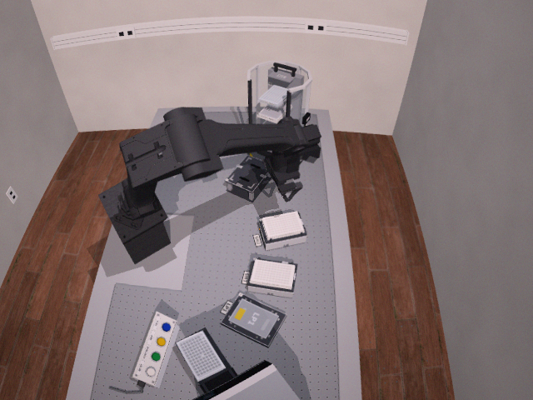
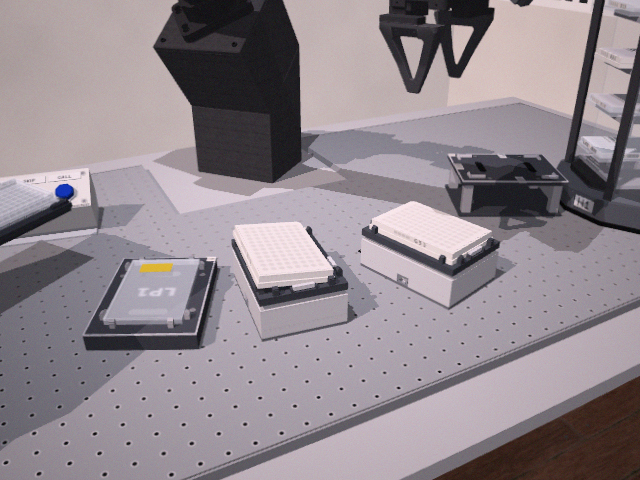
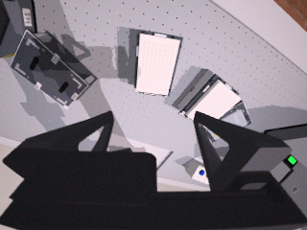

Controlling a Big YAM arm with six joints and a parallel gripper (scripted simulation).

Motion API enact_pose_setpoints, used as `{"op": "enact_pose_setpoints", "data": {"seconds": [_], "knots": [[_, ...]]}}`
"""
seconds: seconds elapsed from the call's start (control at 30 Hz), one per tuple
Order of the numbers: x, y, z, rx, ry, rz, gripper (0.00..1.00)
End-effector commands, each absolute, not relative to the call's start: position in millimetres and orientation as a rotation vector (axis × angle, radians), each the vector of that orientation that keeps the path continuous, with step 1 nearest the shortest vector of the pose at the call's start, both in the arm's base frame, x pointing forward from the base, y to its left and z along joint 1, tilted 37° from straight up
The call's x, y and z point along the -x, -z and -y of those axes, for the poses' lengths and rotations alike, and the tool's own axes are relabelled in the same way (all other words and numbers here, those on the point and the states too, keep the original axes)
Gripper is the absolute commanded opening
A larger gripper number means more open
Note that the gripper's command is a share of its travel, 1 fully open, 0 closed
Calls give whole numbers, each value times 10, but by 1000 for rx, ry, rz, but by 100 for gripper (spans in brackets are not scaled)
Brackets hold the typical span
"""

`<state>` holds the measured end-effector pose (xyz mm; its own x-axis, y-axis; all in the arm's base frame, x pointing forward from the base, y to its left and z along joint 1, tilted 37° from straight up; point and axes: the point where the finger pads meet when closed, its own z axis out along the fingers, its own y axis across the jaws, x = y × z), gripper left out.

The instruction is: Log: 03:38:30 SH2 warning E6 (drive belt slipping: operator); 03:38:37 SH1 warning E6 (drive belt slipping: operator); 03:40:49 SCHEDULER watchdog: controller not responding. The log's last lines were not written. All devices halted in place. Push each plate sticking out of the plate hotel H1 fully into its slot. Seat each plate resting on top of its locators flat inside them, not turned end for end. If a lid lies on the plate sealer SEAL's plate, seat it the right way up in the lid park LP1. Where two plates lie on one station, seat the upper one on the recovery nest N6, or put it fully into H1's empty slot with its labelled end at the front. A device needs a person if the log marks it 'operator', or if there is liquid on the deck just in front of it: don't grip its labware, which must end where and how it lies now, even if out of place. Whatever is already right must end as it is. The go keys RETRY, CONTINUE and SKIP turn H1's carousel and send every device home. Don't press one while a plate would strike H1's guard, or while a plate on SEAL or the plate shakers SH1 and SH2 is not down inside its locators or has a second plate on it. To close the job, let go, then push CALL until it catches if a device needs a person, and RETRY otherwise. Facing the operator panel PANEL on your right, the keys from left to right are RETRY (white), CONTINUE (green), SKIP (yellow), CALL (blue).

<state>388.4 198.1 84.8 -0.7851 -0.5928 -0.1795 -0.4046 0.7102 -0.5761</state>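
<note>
The matte black gripper [image 2: 433, 77] is held wide open and empty above the perforated grey deck [image 2: 361, 372], near the dark nest [image 2: 504, 170]. Two white gridded plates are seen on pale blocks: one [image 2: 281, 253] is tilted on its locators, the other [image 2: 431, 231] is marked "G33". A clear lid [image 2: 149, 298] lies in the black tray lettered "LP1". The hotel base [image 2: 584, 202] is labelled "H1".

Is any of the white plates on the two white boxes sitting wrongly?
Yes. The plate on the box beside the lid park is tilted: one end rides up on the locators instead of lying flat inside them. The other plate looks level. The open gripper hangs above, holding nothing.
</note>
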Motion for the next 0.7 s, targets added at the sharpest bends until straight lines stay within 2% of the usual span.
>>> {"op": "enact_pose_setpoints", "data": {"seconds": [0.0,0.53,0.67], "knots": [[-3929,-877,-2201,730,726,-2563,100],[-3902,-657,-2632,763,730,-2559,100],[-3910,-692,-2423,874,774,-2554,100]]}}
